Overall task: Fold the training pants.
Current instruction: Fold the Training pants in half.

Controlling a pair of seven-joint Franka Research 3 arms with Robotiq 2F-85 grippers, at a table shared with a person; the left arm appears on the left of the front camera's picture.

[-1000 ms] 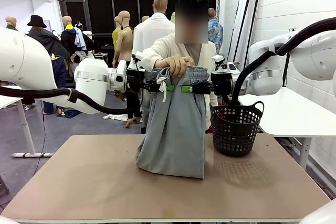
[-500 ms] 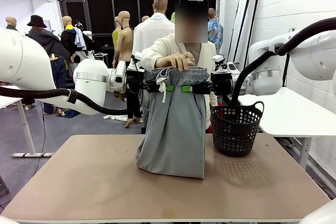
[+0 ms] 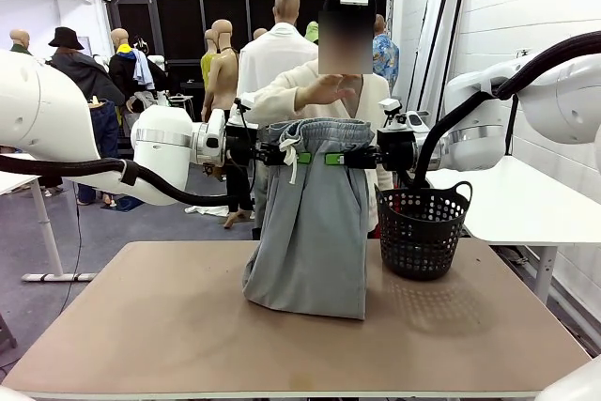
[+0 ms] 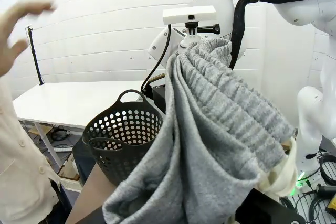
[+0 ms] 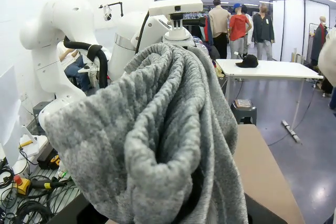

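The light grey training pants (image 3: 310, 223) hang upright over the table, their gathered waistband stretched between both grippers and their lower end bunched on the tabletop. My left gripper (image 3: 285, 155) is shut on the waistband's left end, beside the white drawstring (image 3: 291, 161). My right gripper (image 3: 340, 158) is shut on the right end. In the left wrist view the grey fabric (image 4: 220, 135) hides my fingers; the waistband (image 5: 157, 124) does the same in the right wrist view. The person's hand (image 3: 329, 89) hovers above the waistband, apart from it.
A black perforated basket (image 3: 423, 229) stands on the brown table (image 3: 141, 326) right of the pants. The person stands behind the pants at the far edge. A white table (image 3: 516, 199) sits at the right, beyond the basket.
The person's hand has let go of the waistband's top and risen to chest height. Both grippers and the pants have stayed in place.
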